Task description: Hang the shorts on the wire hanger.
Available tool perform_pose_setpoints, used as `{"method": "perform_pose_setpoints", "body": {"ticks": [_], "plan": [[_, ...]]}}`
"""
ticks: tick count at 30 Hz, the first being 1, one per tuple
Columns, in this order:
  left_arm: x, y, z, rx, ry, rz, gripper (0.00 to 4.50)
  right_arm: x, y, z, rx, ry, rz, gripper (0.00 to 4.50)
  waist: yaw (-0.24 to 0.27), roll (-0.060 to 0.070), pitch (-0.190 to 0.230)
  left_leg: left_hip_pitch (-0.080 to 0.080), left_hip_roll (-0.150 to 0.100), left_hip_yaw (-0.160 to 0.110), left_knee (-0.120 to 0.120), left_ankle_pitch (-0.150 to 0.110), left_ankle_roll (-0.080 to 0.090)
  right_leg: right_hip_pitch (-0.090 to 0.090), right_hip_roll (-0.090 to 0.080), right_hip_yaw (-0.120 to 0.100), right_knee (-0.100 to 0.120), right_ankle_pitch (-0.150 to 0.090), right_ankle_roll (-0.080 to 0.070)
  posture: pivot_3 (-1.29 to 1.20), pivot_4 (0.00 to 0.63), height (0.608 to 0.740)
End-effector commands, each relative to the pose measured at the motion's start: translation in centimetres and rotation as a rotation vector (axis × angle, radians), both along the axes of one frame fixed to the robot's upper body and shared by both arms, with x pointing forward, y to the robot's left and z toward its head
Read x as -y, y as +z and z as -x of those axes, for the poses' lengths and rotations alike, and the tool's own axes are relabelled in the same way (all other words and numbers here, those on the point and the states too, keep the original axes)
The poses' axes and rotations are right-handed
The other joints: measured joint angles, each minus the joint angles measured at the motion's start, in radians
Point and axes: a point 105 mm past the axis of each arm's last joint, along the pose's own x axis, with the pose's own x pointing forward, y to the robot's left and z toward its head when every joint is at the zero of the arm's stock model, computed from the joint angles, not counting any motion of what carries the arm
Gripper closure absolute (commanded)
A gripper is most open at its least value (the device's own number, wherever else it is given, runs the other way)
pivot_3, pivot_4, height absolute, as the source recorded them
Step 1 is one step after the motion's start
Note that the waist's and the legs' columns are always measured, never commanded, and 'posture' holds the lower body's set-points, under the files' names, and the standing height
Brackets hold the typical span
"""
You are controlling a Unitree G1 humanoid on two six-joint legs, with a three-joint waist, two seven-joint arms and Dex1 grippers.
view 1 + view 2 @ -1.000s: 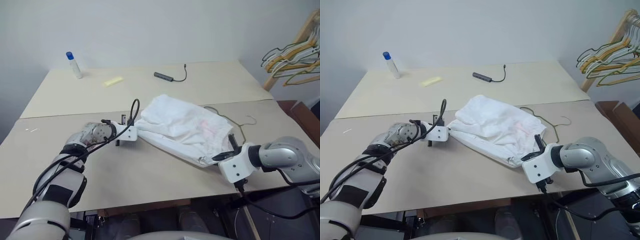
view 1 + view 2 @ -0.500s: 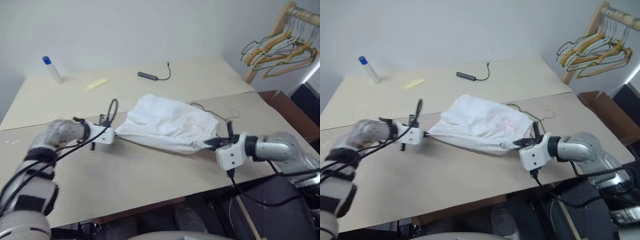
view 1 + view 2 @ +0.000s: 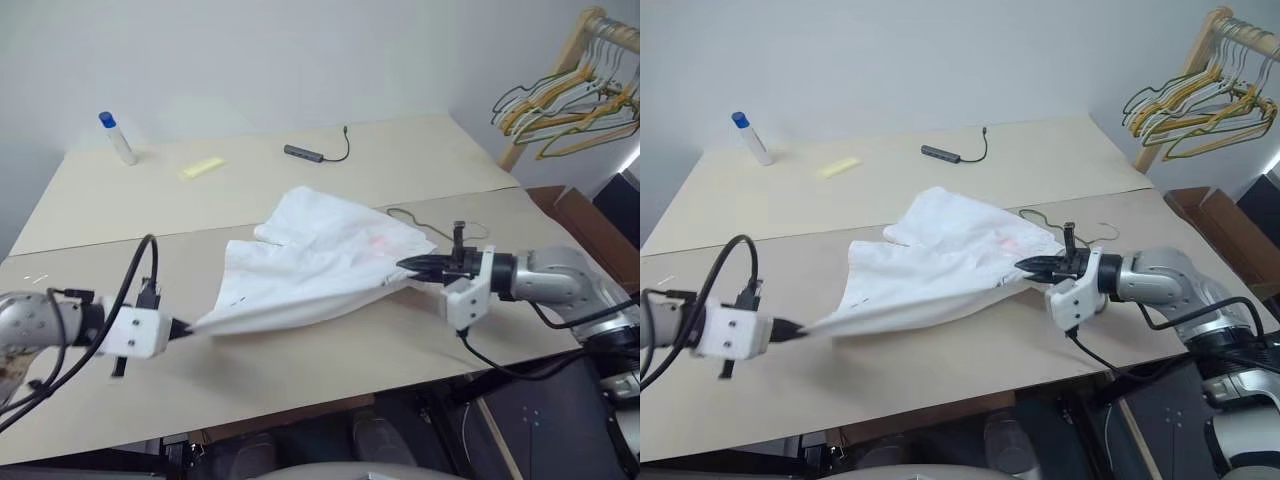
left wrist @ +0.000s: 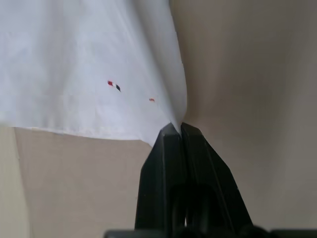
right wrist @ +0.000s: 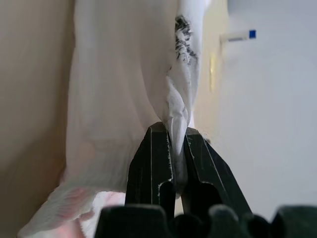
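While both sets of fingers pinch opposite corners, the shorts [image 3: 310,265] stretch above the table [image 3: 300,370].

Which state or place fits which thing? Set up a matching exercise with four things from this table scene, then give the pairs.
Things:
1. shorts
2. wire hanger
3. small bottle
4. yellow strip

Places or states:
A. lying on the table, partly hidden behind the white cloth
B. standing near the table's far left corner, blue cap up
C. stretched between the left gripper and the right gripper, both jaws shut on its edge
D. lying flat on the far half, between the bottle and the dark cable

Pairs: 1-C, 2-A, 3-B, 4-D
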Motion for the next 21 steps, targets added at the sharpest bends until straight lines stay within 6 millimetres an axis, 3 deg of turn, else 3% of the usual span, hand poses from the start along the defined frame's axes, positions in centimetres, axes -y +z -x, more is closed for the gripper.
{"method": "perform_pose_setpoints", "body": {"ticks": [1, 7, 11, 13, 16, 21], "plan": [[0.6, 1.2, 1.5, -0.046, -0.016, 0.002, 4.47, 0.8, 0.4, 1.0, -0.022, 0.015, 0.018, 4.5, 0.01, 0.0, 0.0, 0.002, 0.0, 0.001, 0.0, 0.0, 0.0, 0.002, 0.0, 0.0, 0.0, -0.001, -0.001, -0.1, 0.0, 0.74], [2.0, 1.1, 2.5, -0.101, -0.02, 0.054, 4.47, 1.8, -0.6, 1.5, -0.074, -0.03, 0.072, 4.5, 0.03, 0.0, 0.002, 0.027, 0.0, 0.012, -0.007, 0.0, 0.0, 0.027, 0.002, -0.001, -0.008, -0.009, 0.002, -0.11, 0.0, 0.74], [2.3, 1.0, 3.6, -0.181, -0.033, 0.061, 4.47, 3.4, -1.8, 1.9, -0.09, -0.06, 0.181, 4.5, 0.032, 0.0, 0.002, 0.026, 0.0, 0.012, -0.008, -0.001, 0.0, 0.026, 0.002, -0.001, -0.008, -0.007, -0.003, -0.12, 0.0, 0.74], [2.0, 0.8, 3.6, -0.185, -0.01, 0.052, 4.47, 3.5, -2.2, 1.1, -0.054, -0.109, 0.185, 4.5, 0.031, -0.001, 0.002, 0.026, 0.0, 0.013, -0.008, -0.002, 0.0, 0.026, 0.002, 0.0, -0.008, -0.007, -0.003, -0.12, 0.0, 0.74], [0.9, 1.0, 1.4, -0.093, 0.09, 0.089, 4.47, 2.7, -2.2, -0.6, -0.019, -0.166, 0.109, 4.5, 0.031, -0.001, 0.002, 0.028, 0.001, 0.013, -0.008, -0.002, 0.0, 0.027, 0.003, 0.0, -0.008, -0.007, -0.002, -0.1, 0.0, 0.74], [-0.6, 3.4, -4.7, 0.115, 0.222, 0.155, 4.47, 2.2, -0.4, -4.7, 0.069, -0.259, 0.058, 4.5, 0.038, 0.0, 0.002, 0.032, 0.0, 0.013, -0.008, -0.002, 0.0, 0.03, 0.004, 0.0, -0.007, -0.009, 0.002, -0.08, 0.0, 0.74]]}}
